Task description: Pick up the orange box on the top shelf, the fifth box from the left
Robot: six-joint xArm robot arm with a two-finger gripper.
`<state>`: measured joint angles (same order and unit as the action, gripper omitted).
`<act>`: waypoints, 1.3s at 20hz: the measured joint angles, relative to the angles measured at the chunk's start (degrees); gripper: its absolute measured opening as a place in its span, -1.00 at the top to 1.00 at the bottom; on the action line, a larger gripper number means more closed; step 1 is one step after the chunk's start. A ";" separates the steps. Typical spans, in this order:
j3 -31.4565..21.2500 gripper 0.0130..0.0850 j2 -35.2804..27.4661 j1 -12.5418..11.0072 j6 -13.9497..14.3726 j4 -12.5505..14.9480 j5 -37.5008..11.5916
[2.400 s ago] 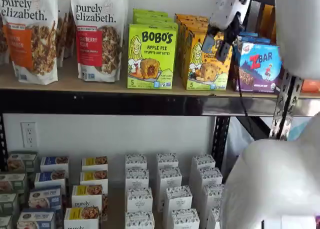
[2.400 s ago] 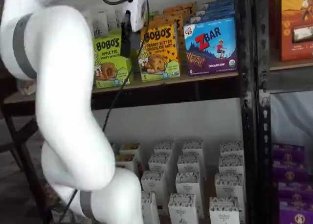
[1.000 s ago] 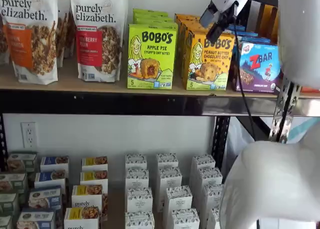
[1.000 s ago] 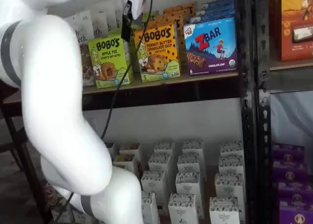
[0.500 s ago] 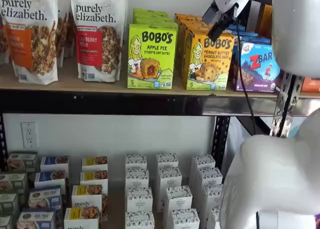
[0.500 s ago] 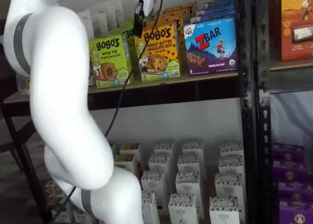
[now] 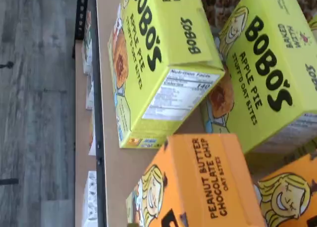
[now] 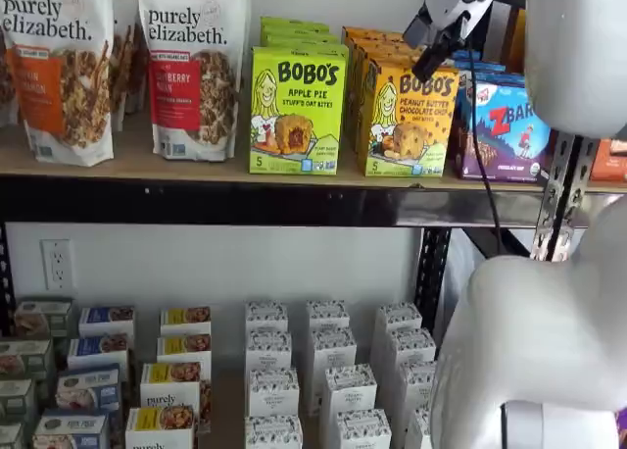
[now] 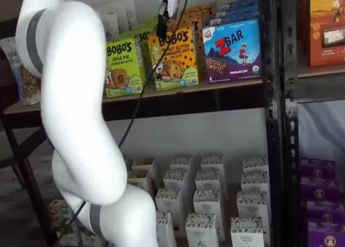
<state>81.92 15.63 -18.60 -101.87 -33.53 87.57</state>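
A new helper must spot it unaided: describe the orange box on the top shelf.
Look at the top shelf, the pale board with a black front rail. Right of the granola bags stand three cartons; the orange box is the middle one. It reads Peanut Butter Chocolate Chip, unlike the lime-green Apple Pie box and the blue ZBar box.

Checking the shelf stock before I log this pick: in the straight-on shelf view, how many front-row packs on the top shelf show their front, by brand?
Purely Elizabeth bags: 2
Bobo's boxes: 2, the lime box and the orange box
ZBar box: 1
Total: 5
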 joint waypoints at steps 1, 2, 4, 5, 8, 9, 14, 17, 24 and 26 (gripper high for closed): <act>0.35 -1.00 -0.35 0.00 -0.06 0.31 0.21; 0.90 -1.00 -0.89 0.03 -0.14 0.76 0.65; 1.43 -1.00 -1.55 0.26 -0.27 1.80 0.87; 1.63 -1.00 -1.85 0.46 -0.28 2.38 0.92; 2.08 -1.00 -2.73 1.26 -0.14 3.98 1.01; 2.19 -1.00 -2.98 1.57 -0.04 4.53 0.99; 5.36 -1.00 -5.60 2.87 0.73 8.24 4.76; 6.66 -1.00 -6.77 3.25 0.96 9.41 6.47; 6.97 -1.00 -7.59 3.71 0.98 10.65 6.59; 6.79 -1.00 -7.66 3.88 0.96 11.05 6.11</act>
<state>88.71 7.97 -14.71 -100.91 -22.48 93.68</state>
